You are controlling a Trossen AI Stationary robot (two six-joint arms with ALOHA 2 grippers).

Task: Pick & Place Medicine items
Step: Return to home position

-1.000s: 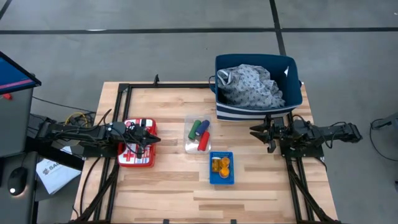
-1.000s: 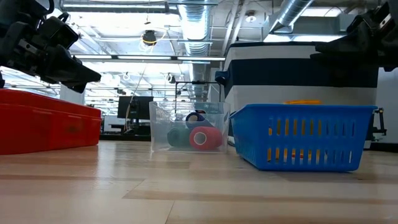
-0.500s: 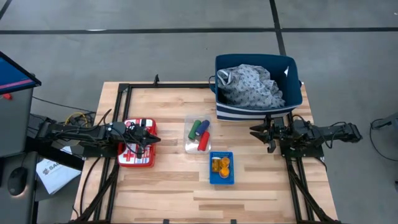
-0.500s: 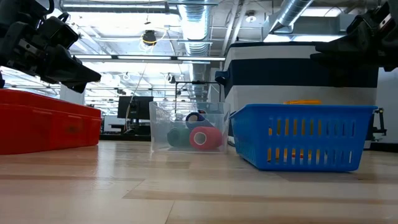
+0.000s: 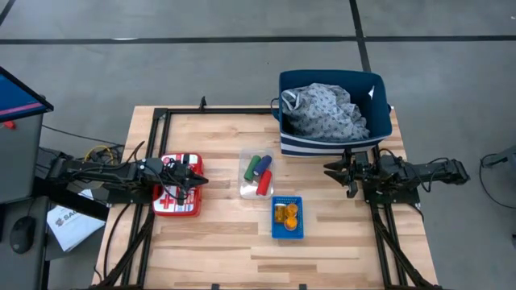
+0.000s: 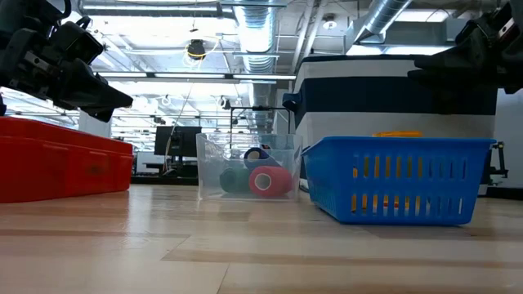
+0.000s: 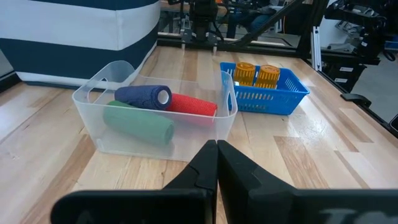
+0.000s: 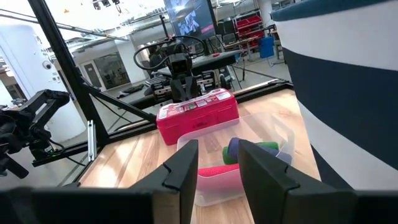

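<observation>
**Three orange pill bottles [image 5: 287, 213] in blue bin [image 5: 276, 232], three tubes [image 7: 138, 123] in clear bin [image 7: 227, 118]: arms still**

All six medicine items in view are sitting in bins. Two orange pill bottles are standing and one is lying in the blue bin. The green, dark-blue and red tubes are lying together in the clear bin just beside it.

The left gripper [image 7: 216, 146] is hovering over the red first-aid case [image 5: 168, 201], fingers pressed together and carrying nothing. The right gripper [image 8: 219, 149] is hovering near the striped tote [image 5: 334, 145], fingers parted and also empty.

Judgement: the sorting is looking finished, and both arms are still. For any return to rest, each arm is needing a slow, level pull-back along its own side of the table [image 5: 210, 250]. That path should be clearing the case and the tote rim and nudging neither bin.
</observation>
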